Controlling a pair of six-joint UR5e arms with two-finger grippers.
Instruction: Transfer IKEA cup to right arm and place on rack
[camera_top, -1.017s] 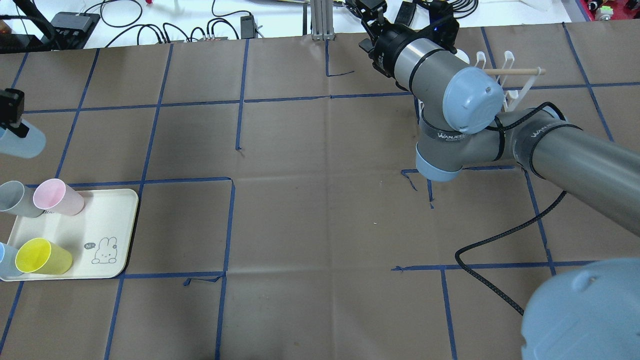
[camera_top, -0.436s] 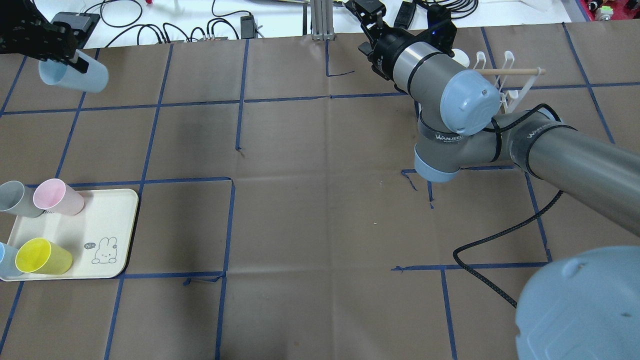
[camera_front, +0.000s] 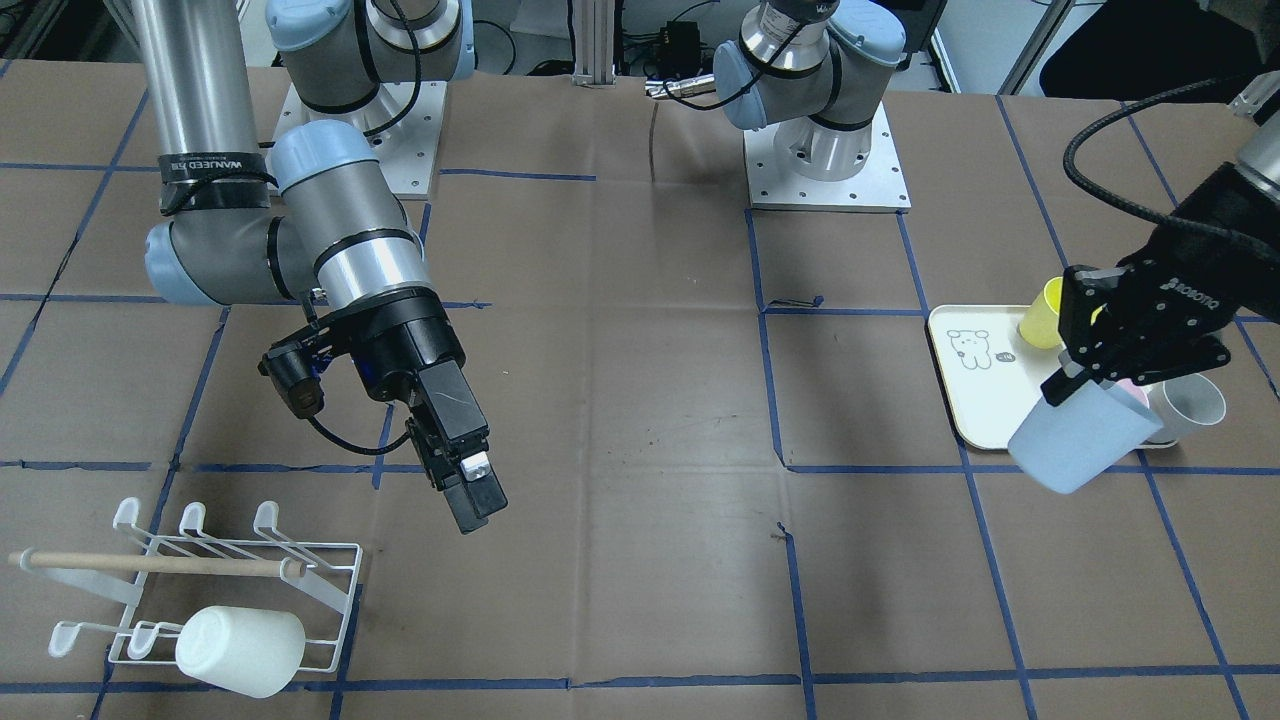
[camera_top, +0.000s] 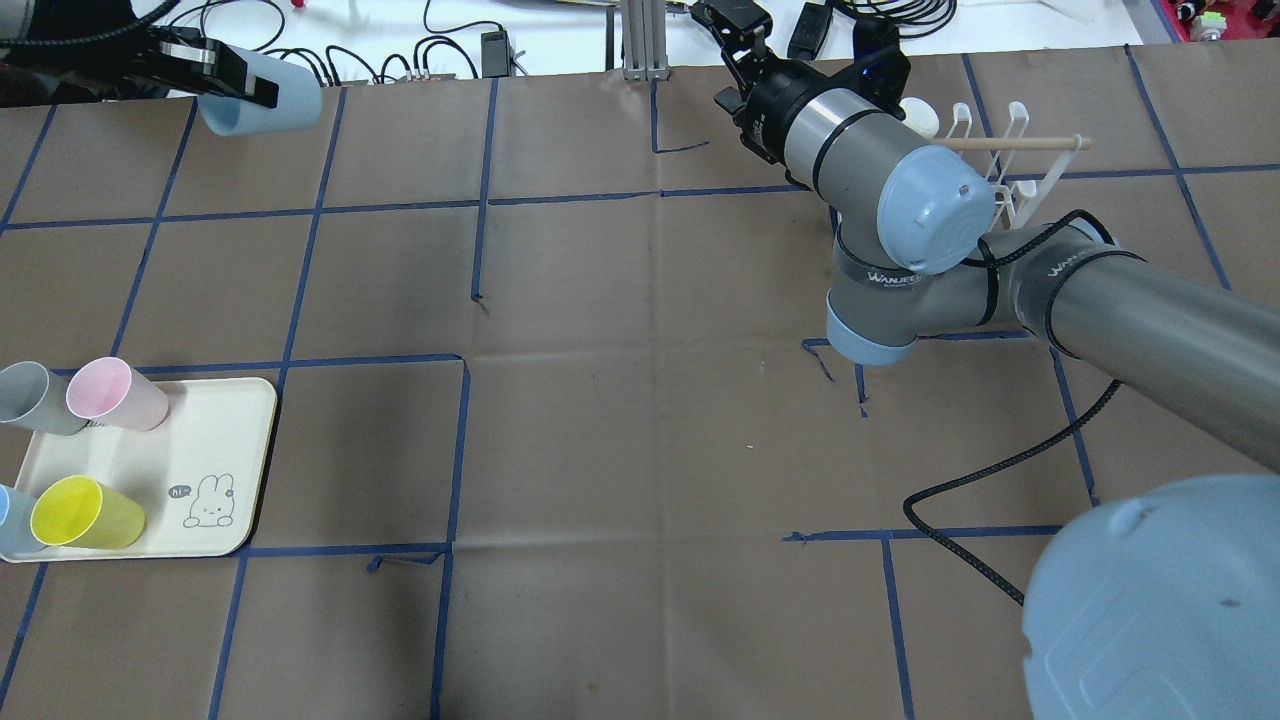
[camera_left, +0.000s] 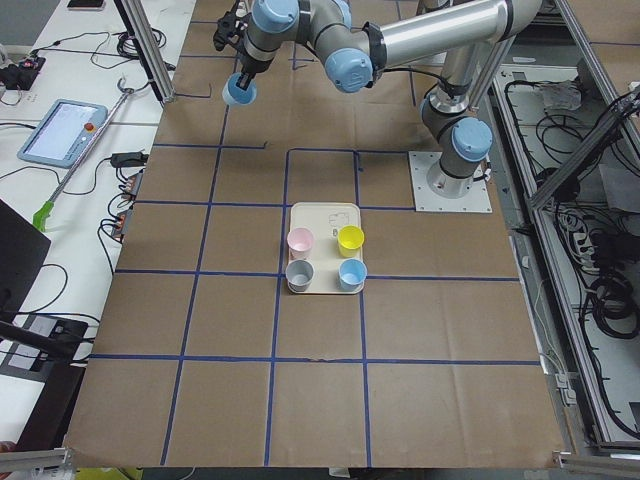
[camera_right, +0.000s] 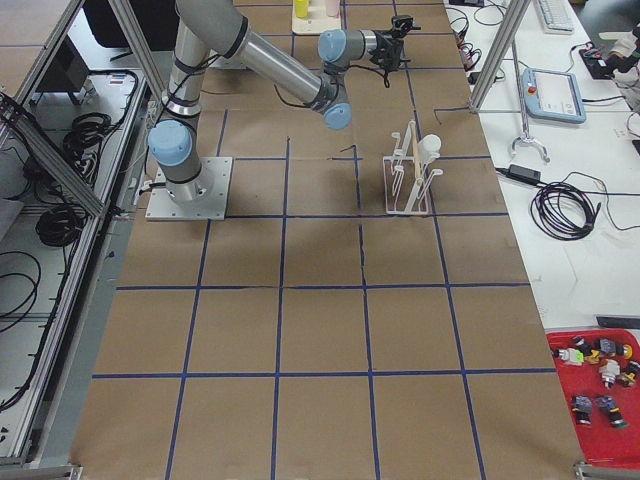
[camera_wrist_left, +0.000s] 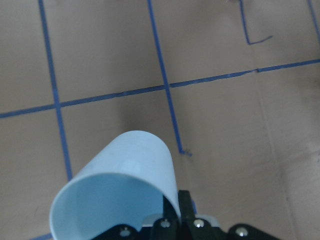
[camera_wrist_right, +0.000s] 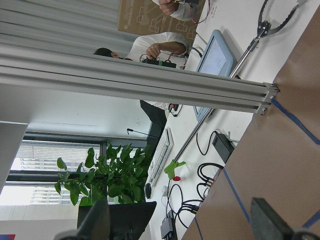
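Left pincer (camera_front: 1070, 385) is clamped on the rim of the light-blue cup (camera_front: 1080, 440), apparently with one finger inside the mouth. The cup hangs tilted above the desk (camera_front: 640, 400), well apart from the rack (camera_front: 150, 563), towards the opposite end. Right pincer (camera_front: 472, 495) hovers near the rack on the side facing the cup; its wrist view shows the jaws spread and empty.

Judgement: the cup is light, stiff, thin-walled plastic, smooth and likely slippery, not fragile. You should take it across the free wall near the closed base. Squeeze moderately, since the taper may let it slide.
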